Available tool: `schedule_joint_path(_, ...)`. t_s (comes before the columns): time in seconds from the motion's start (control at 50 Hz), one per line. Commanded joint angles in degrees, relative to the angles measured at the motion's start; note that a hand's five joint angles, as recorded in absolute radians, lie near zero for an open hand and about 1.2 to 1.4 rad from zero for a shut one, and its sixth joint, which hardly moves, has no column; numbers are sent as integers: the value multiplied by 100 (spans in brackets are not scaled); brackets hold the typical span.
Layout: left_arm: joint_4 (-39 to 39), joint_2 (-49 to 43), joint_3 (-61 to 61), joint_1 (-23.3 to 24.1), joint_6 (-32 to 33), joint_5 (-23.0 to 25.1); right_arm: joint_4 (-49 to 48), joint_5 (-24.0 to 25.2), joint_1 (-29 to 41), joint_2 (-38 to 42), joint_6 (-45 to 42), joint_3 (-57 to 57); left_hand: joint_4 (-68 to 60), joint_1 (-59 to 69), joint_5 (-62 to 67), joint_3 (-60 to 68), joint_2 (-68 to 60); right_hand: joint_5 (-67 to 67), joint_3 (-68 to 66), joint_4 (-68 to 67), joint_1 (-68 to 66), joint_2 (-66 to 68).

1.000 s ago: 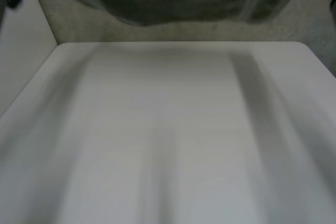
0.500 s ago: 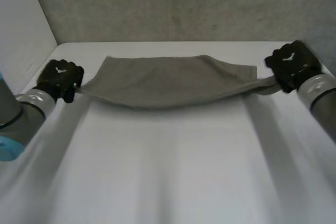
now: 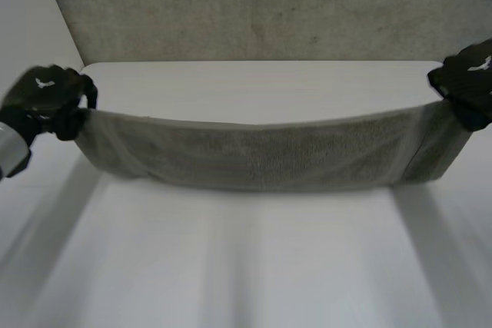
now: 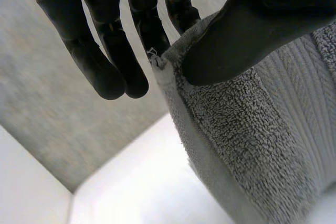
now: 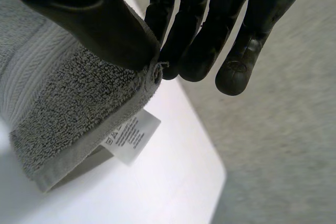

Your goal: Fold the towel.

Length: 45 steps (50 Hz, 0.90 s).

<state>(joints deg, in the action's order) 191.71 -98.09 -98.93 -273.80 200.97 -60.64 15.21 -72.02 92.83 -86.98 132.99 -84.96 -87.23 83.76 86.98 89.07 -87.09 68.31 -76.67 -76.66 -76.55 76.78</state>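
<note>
A grey terry towel (image 3: 269, 159) hangs stretched between my two hands above the white table (image 3: 254, 266), sagging a little in the middle. My left hand (image 3: 44, 97) pinches its left top corner; the left wrist view shows the thumb (image 4: 241, 35) pressing the towel (image 4: 252, 129) corner against the fingers (image 4: 142, 30). My right hand (image 3: 469, 82) pinches the right top corner. There the thumb (image 5: 89, 19) clamps the towel (image 5: 68, 93) against the fingers (image 5: 194, 35), and a white care label (image 5: 130, 136) hangs from the hem.
A grey textured wall stands past the table's far edge. A pale wall (image 3: 31, 44) runs along the table's left side.
Both hands have lowered the towel and pulled it toward the camera, so it now hangs taut between them.
</note>
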Motion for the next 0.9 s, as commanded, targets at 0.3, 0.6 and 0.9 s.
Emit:
schedule_joint_path(0.3,-827,-3794,3843,1417,768,-1924,-272,-1437,851,4091,218,3027,723,-376,-1698,-907,709,169,-333,-334,-345,322)
schedule_joint_path(0.6,-1408,-4921,5868,1769,785,-2646,-765,-1771,1009,4892,579,4171,723,-376,-1698,-907,709,169,-333,-334,-345,322)
schedule_joint_path(0.9,-1636,-5089,6114,2058,724,-2918,-783,-2446,1114,5253,605,4655,7598,-7251,-8573,-7782,7584,-6831,6667,6666,6655,-6678)
